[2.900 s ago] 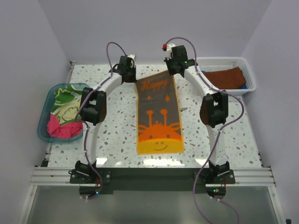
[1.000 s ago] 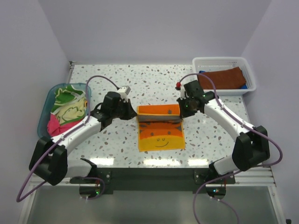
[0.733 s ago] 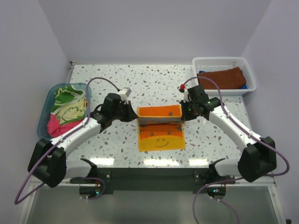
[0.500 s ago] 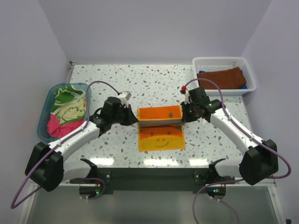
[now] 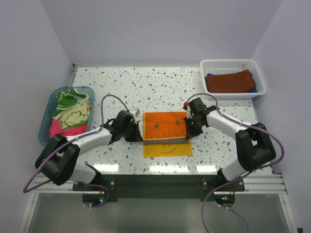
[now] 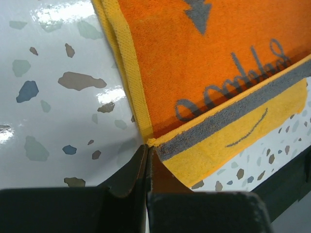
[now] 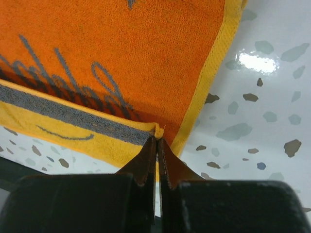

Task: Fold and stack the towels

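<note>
Pinching the doubled-over edge of the orange towel [image 5: 164, 126] at its two near corners, the left tool [image 6: 147, 151] and the right tool [image 7: 156, 141] are both clenched on the cloth. That towel lies in the middle of the table [image 5: 160, 83], with a yellow strip bearing a smile line showing below the fold. A rust brown towel [image 5: 229, 81] sits in the white mesh basket [image 5: 232, 63] far right. Green-yellow [image 5: 68, 109] and pink [image 5: 65, 131] towels fill the teal tub [image 5: 45, 122] at left.
</note>
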Robot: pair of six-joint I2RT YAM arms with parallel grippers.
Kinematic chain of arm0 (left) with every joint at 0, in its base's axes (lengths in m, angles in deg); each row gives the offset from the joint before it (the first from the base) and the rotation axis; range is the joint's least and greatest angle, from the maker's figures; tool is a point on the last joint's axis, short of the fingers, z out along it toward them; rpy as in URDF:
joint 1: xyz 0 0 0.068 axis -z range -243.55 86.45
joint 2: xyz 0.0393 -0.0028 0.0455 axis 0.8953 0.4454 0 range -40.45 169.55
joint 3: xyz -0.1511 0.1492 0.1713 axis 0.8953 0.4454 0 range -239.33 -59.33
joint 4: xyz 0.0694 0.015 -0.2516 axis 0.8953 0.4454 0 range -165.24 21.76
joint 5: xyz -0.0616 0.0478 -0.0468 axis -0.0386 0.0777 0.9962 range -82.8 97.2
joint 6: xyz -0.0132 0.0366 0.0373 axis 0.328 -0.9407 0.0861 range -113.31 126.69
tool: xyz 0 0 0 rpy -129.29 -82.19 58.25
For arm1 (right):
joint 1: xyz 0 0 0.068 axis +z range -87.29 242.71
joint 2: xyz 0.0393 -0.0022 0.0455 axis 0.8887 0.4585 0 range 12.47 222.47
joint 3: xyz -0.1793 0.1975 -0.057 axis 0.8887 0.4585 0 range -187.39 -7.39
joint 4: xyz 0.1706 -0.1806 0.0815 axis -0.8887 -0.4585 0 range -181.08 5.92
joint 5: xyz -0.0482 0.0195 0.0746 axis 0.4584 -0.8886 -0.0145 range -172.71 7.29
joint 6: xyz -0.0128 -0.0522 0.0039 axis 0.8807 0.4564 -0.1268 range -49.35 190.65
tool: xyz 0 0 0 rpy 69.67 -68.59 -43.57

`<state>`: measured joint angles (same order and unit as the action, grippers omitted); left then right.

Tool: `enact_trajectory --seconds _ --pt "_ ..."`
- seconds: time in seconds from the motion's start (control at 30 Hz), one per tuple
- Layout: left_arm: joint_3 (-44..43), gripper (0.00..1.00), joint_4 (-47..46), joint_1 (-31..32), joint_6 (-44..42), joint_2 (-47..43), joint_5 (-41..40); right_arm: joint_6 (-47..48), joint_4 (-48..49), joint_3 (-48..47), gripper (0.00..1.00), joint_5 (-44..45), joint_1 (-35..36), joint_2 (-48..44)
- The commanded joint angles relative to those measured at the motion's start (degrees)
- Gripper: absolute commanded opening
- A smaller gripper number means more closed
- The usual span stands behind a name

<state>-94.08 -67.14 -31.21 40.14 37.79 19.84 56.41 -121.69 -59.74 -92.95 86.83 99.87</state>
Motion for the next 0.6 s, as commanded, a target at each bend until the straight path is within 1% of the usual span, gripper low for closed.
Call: enact_trajectory --seconds 0.0,0.07,0.2,0.27,0.3,0.37,0.4,0.5,0.57 --pt "-0.06 0.0 0.6 -0.17 0.47 2.35 -4.29 -0.18 1.65 0.68 0.0 1.89 -0.21 1.9" --pt "-0.68 0.0 1.13 -0.17 0.82 3.76 -4.99 -0.09 2.45 0.68 0.0 2.24 -0.21 3.91" --pt "-3.05 0.0 2.88 -0.26 0.39 5.87 -9.2 -0.35 5.08 0.68 0.0 1.54 -0.21 7.07" --pt "-5.94 0.0 3.33 -0.78 -1.1 7.71 -10.61 -0.61 7.88 0.33 0.0 0.75 -0.21 8.57" --pt "-5.95 0.0 3.59 -1.22 -1.46 8.5 -10.97 -0.79 9.12 0.33 0.0 0.75 -0.21 9.02" --pt "-8.05 0.0 3.68 -2.8 -2.6 10.96 -10.8 -0.53 11.06 -1.15 0.0 1.27 -0.21 10.42" --pt "-8.58 0.0 3.59 -4.55 -2.95 11.76 -10.1 -0.18 11.32 -1.86 0.0 1.8 -0.21 11.82" --pt "-11.22 0.0 3.24 -7.1 -4.36 14.22 -8.35 0.88 11.15 -5.2 0.0 3.91 -0.21 13.41" --pt "-13.42 0.0 4.02 -7.29 -5.5 14.92 -7.46 1.49 9.66 -7.48 0.0 4.53 -0.21 13.42"
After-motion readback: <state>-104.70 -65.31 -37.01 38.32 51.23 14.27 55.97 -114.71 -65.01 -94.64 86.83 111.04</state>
